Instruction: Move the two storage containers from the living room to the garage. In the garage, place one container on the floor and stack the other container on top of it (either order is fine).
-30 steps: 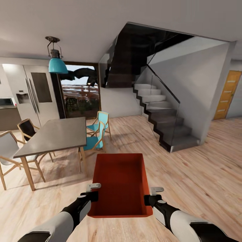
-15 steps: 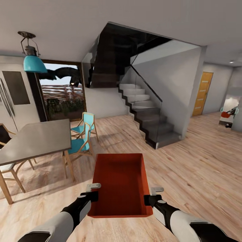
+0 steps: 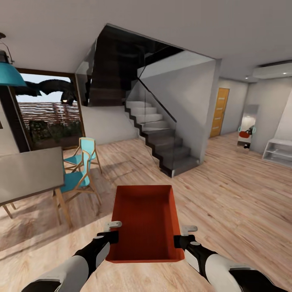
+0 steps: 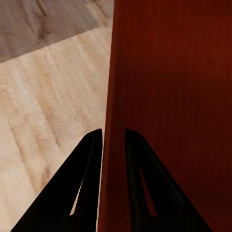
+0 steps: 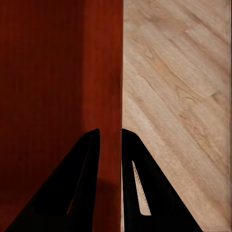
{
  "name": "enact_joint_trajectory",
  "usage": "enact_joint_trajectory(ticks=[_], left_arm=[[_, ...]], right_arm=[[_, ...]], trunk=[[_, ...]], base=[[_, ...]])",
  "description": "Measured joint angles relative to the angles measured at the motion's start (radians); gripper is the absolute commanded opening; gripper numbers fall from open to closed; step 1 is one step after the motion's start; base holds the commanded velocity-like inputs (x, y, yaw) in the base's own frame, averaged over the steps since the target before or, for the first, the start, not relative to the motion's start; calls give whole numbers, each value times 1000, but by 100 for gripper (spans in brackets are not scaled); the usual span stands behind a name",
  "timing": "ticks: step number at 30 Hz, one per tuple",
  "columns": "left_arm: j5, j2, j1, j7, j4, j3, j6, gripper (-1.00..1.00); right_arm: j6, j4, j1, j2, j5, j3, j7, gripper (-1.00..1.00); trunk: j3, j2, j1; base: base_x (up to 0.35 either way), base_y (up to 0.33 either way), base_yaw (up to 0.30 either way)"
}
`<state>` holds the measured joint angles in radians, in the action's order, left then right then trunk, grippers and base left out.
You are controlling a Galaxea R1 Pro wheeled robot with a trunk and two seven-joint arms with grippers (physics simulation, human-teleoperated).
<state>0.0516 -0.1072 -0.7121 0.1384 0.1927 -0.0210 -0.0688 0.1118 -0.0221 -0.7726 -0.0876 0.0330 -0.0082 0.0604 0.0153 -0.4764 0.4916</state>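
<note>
The lidless orange-red rectangular plastic storage container (image 3: 145,221) was carried level above the light wood plank floor (image 3: 227,202). The left gripper (image 4: 113,137) and the right gripper (image 5: 110,137) each pinched one side wall between narrow fingers, balancing the load for transport.

Left arm: reaches forward from the near left, white forearm, black wrist.
Left gripper (image 3: 113,231): dark fingers (image 4: 92,159) clamped over the left wall of the orange-red bin (image 3: 146,221).
Right arm: mirrors it from the near right.
Right gripper (image 3: 182,235): fingers (image 5: 89,159) pinching the bin's right wall.
</note>
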Motion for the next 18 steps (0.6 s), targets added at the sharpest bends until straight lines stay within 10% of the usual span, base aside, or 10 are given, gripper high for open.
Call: enact_joint_trajectory(ticks=[18], left_arm=[[0, 0, 0, 0, 0, -1, 0, -100]], right_arm=[[0, 0, 0, 0, 0, 0, 0, -100]], trunk=[[0, 0, 0]], base=[[298, 0, -292]])
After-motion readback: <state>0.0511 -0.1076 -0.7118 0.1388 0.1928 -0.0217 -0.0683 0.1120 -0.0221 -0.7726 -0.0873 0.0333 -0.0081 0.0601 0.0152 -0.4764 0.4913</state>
